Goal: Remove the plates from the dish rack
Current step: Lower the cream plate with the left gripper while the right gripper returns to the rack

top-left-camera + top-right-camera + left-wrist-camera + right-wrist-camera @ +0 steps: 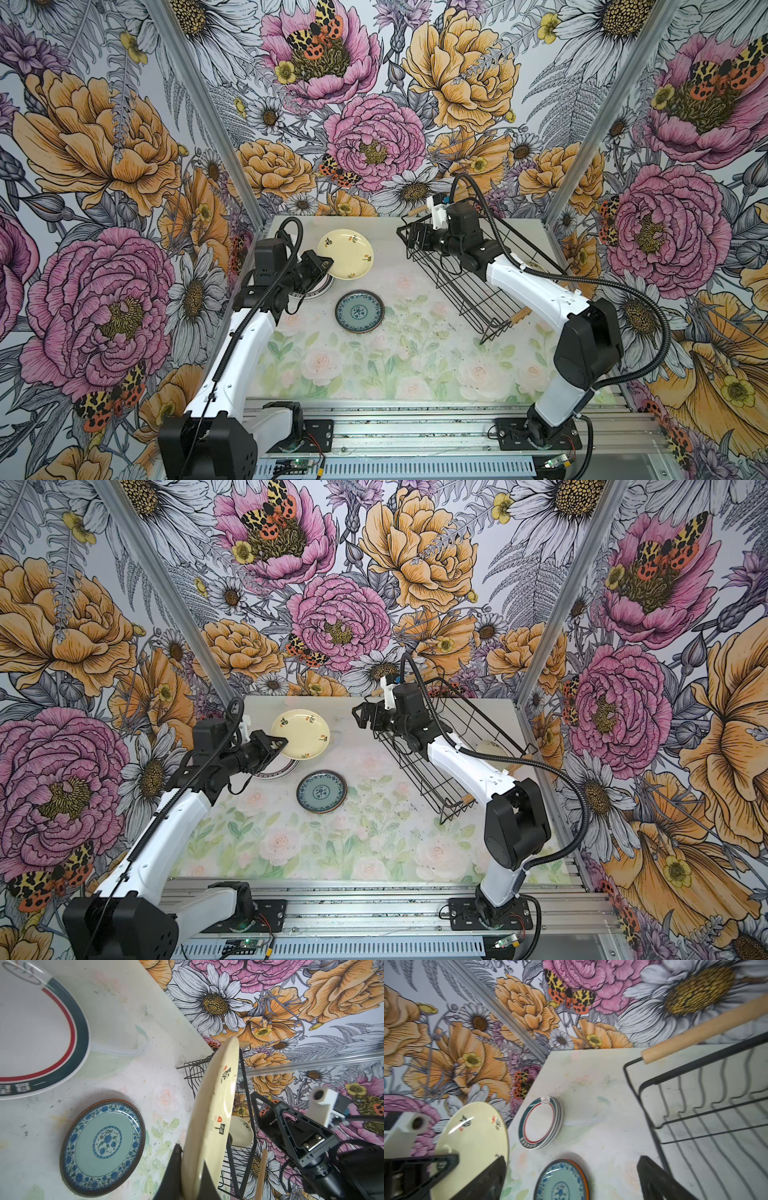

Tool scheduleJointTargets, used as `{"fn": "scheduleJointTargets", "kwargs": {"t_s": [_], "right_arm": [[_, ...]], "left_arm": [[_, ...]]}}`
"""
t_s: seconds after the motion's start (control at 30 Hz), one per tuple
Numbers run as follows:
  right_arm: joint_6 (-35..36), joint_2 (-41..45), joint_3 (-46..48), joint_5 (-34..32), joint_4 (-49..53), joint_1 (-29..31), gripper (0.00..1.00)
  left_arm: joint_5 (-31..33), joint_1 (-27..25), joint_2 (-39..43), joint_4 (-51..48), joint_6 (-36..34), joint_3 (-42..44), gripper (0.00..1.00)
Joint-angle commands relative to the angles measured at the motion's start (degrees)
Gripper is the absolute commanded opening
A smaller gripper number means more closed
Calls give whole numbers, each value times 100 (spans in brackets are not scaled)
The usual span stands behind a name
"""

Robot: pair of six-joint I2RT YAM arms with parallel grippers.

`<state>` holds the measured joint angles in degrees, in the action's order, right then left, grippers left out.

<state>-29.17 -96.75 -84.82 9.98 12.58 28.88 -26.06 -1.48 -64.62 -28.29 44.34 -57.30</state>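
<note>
Glaze gleams on the smooth, round cream plate (345, 254) sprigged with small flowers. My left claw (328, 263) is clamped on its rim and holds it tilted near the table's (374, 374) far left corner. Just under its near edge lies a stack of white plates (539, 1124) with dark green and red rim bands, flat on the surface. Toward the middle of the table sits a glossy teal plate (359, 311) with a blue floral border (the thin rim of an orange plate (585, 1176) shows beneath it). My right claw (410, 240) has its jaws wide apart, gripping nothing, at the far left corner of the dish rack (453, 286). That rack is thin black wire, a long rectangle with wavy slots and pale wooden rod handles (699, 1030), lying askew toward the table's right edge. Another cream plate (242, 1132) sits inside it, toward its right side, and my right arm partly hides that plate in both top views.
</note>
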Motion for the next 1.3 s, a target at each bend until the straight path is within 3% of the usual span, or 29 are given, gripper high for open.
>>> {"fn": "scheduleJointTargets", "kwargs": {"t_s": [0.0,0.07,0.17,0.63,1.27], "right_arm": [[1206,698,189,-1875,441,-40,99],[1285,889,316,-2504,446,-56,99],[1413,1080,493,-2873,452,-100,99],[1229,974,774,-2538,573,-164,100],[1220,1000,810,-2467,628,-285,99]], "left_arm": [[582,-12,231,-472,-91,187,0],[833,-122,282,-458,18,371,0],[1080,-317,307,-467,128,596,0],[1629,-990,-232,-470,360,984,0],[1624,-1125,-1076,37,470,1075,5]]}}
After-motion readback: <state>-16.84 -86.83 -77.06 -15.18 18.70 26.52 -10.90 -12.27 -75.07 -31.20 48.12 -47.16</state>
